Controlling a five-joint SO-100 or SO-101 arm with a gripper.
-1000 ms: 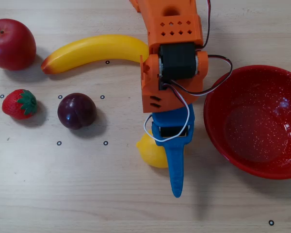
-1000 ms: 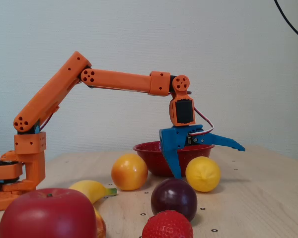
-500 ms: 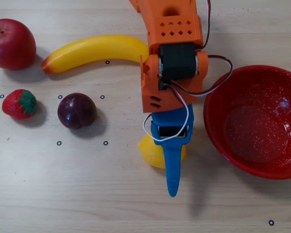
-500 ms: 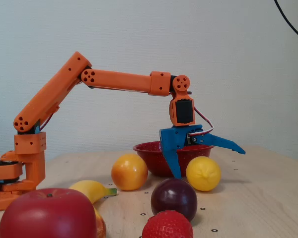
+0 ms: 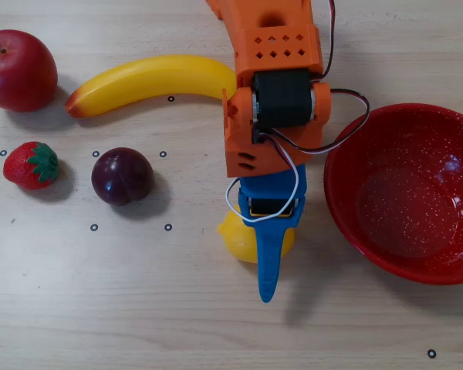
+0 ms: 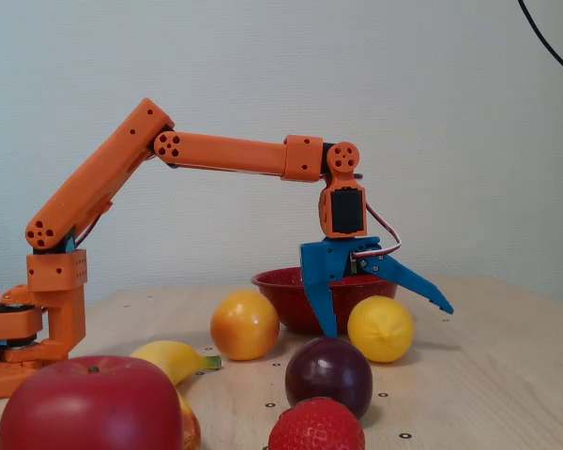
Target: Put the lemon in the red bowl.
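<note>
Overhead view, left to right: plum (image 5: 122,176) at 9 o'clock of lemon (image 5: 242,243); lemon on table, under blue gripper (image 5: 265,254); jaws spread wide in fixed view, straddling lemon (image 6: 381,329), not clamped; red bowl (image 5: 410,193) at 3 o'clock, empty

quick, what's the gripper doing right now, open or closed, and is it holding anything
Gripper: open, jaws spread on either side of the lemon, which sits on the table. Not gripping it yet; holding nothing.
</note>
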